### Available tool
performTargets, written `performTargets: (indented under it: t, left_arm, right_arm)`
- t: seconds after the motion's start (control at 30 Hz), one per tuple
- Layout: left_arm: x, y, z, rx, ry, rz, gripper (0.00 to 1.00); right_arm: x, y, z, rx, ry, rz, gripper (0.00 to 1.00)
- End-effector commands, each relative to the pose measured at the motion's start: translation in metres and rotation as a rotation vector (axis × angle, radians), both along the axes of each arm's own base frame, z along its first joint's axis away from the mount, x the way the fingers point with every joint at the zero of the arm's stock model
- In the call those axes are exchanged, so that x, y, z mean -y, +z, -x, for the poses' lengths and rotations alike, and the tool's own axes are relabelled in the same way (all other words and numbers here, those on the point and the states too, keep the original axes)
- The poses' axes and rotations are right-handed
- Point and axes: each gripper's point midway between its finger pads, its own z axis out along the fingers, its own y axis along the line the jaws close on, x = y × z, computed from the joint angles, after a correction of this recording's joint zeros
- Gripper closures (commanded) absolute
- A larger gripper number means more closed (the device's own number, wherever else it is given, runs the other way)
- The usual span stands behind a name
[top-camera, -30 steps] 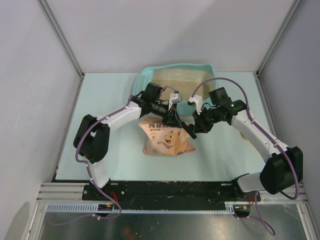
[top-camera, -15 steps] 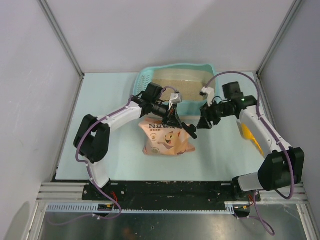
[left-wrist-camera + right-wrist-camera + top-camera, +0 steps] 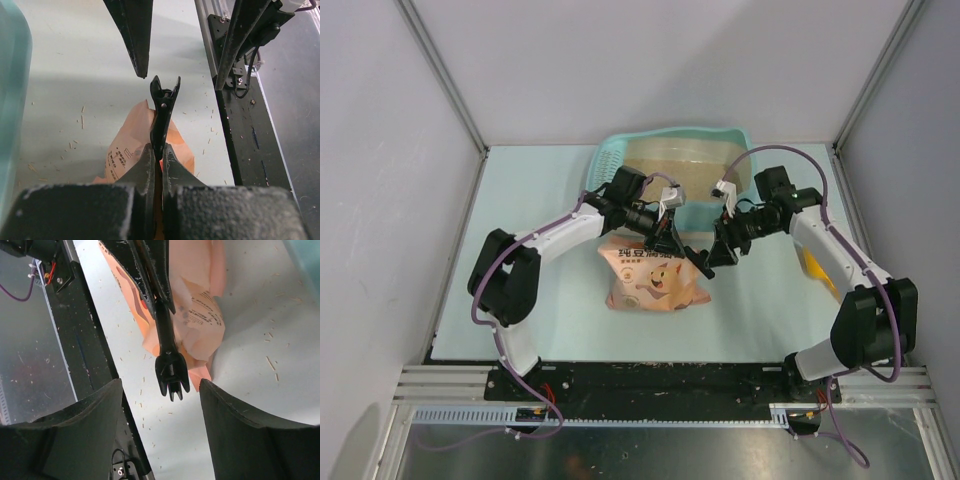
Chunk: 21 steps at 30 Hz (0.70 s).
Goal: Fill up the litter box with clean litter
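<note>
The teal litter box (image 3: 610,160) stands at the back of the table, with beige clean litter (image 3: 685,170) spread inside it. In front of it lies the pink-orange bag (image 3: 655,280), with a long black clip (image 3: 163,107) along its top. My left gripper (image 3: 158,150) is shut on that clip near its middle. My right gripper (image 3: 160,385) is open, and the clip's sprung end (image 3: 171,374) sits between its fingers (image 3: 85,425) without touching them. The top view shows both grippers meeting over the bag's right top corner (image 3: 705,262).
A yellow scoop (image 3: 817,272) lies on the table at the right, partly under my right arm. Small litter bits are scattered over the pale table (image 3: 260,365). The black base rail (image 3: 250,140) runs along the near edge.
My right gripper has let go of the clip's end, opened, swung right and come back beside it. My left gripper has closed fully on the clip. The bag has not moved.
</note>
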Motion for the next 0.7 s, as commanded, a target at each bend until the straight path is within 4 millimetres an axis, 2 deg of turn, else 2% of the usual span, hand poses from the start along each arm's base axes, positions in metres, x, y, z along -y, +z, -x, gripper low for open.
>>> performTargets:
  t: [0.0, 0.3, 0.37, 0.47, 0.5, 0.53, 0.57, 0.6, 0.63, 0.67]
  left_arm:
    - [0.006, 0.021, 0.007, 0.032, -0.045, 0.054, 1.00]
    - [0.007, 0.023, 0.007, 0.040, -0.048, 0.058, 1.00]
    - [0.007, 0.022, 0.008, 0.039, -0.048, 0.057, 1.00]
    - [0.007, 0.022, 0.008, 0.038, -0.044, 0.053, 1.00]
    - [0.007, 0.022, 0.007, 0.039, -0.040, 0.051, 0.97]
    - [0.007, 0.020, 0.005, 0.040, -0.026, 0.039, 0.87]
    - [0.007, 0.020, 0.004, 0.042, -0.020, 0.034, 0.80]
    - [0.007, 0.019, 0.003, 0.044, -0.012, 0.029, 0.75]
    - [0.006, 0.017, 0.001, 0.047, -0.004, 0.021, 0.70]
    - [0.006, 0.020, 0.002, 0.063, -0.002, 0.025, 0.68]
  right_arm:
    - [-0.002, 0.005, -0.006, 0.057, 0.032, 0.014, 0.33]
    - [-0.010, -0.008, -0.011, 0.044, 0.034, 0.047, 0.36]
    - [-0.011, -0.009, -0.012, 0.042, 0.033, 0.048, 0.40]
    - [-0.011, -0.010, -0.013, 0.037, 0.029, 0.048, 0.54]
    - [-0.010, -0.010, -0.013, 0.037, 0.028, 0.045, 0.71]
    - [-0.011, -0.009, -0.012, 0.040, 0.034, 0.040, 0.79]
    - [-0.009, -0.007, -0.013, 0.048, 0.031, 0.039, 0.85]
    - [-0.008, -0.004, -0.012, 0.057, 0.029, 0.038, 0.93]
    - [-0.005, -0.001, -0.013, 0.068, 0.025, 0.040, 0.98]
    - [0.000, 0.001, -0.010, 0.061, 0.022, 0.048, 1.00]
